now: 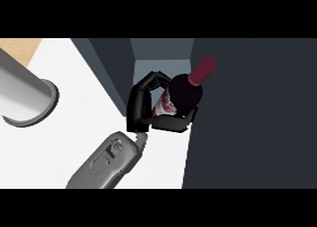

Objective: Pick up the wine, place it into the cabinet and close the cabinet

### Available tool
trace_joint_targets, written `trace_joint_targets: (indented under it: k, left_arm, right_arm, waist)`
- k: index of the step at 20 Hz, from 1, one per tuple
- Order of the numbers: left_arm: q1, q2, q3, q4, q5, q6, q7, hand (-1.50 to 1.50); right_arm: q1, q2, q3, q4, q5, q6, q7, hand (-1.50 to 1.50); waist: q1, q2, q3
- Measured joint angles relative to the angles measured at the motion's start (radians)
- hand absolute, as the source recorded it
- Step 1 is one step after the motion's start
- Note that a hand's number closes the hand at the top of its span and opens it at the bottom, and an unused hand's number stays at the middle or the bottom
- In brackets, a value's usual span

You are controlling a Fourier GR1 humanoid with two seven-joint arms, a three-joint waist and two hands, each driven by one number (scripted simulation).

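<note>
Curled round the wine bottle (pixel 181 91), the black hand (pixel 148 104) at the middle of the head view had its fingers wrapped over the bottle's body from the nine o'clock side and its thumb closing underneath, toward five o'clock; from its grey forearm (pixel 108 162), which rose from the lower edge toward one o'clock, I could not tell which arm it was, and no second hand showed. Going from largest to smallest: the dark cabinet (pixel 252 115) filled the whole three o'clock side, its narrow opening running up toward twelve o'clock; the white counter (pixel 49 150) spread across nine o'clock; a big grey cylinder on a round base (pixel 16 88) lay at ten o'clock; then the forearm, the hand and the bottle. That bottle sat tilted within the cabinet's opening, its red-capped neck (pixel 203 71) pointing toward one o'clock. By my judgement it would handle as stiff, fairly heavy, smooth-sided and breakable, so the wide labelled body, where the hand already held it, looked the soundest place to grasp, rather than the slim neck.
</note>
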Motion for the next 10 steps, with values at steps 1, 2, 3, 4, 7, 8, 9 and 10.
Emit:
trace_joint_targets:
  k: [1,2,3,4,7,8,9,10]
  left_arm:
    - [-0.001,-0.001,0.000,0.015,-0.001,0.002,-0.013,1.50]
    - [-0.004,-0.001,0.011,0.036,-0.001,-0.005,-0.031,1.50]
    - [-0.005,0.000,0.024,0.043,-0.005,-0.014,-0.036,1.50]
    - [-0.013,0.000,0.029,0.046,-0.007,-0.008,-0.037,1.50]
    - [-0.015,-0.001,0.058,0.099,0.017,-0.029,-0.090,1.50]
    - [-0.021,-0.001,0.077,0.124,0.022,-0.044,-0.107,1.50]
    - [-0.036,-0.002,0.084,0.143,0.033,-0.047,-0.116,1.50]
    - [-0.032,-0.001,0.102,0.161,0.037,-0.065,-0.132,1.50]
  right_arm:
    - [0.007,0.002,0.004,-0.001,0.000,0.002,-0.005,-1.50]
    - [0.001,0.002,0.013,-0.004,0.000,-0.004,0.010,-1.50]
    - [0.001,-0.002,0.002,-0.006,-0.002,-0.002,0.012,-1.50]
    - [-0.002,-0.002,0.004,-0.006,-0.002,-0.006,0.018,-1.50]
    - [-0.027,-0.004,-0.004,0.000,0.000,-0.011,0.020,-1.50]
    - [-0.032,0.001,0.006,0.000,0.002,-0.018,0.024,-1.50]
    - [-0.023,0.001,0.003,0.002,0.002,-0.010,0.011,-1.50]
    - [-0.033,-0.004,-0.005,0.002,0.001,-0.011,0.019,-1.50]
  waist:
    - [0.000,0.000,0.000]
    - [-0.001,0.000,0.000]
    - [0.000,0.000,0.000]
    - [0.001,-0.001,0.000]
    - [0.001,0.000,0.000]
    - [0.001,0.000,0.000]
    - [0.001,0.000,0.000]
    - [0.001,0.000,0.000]
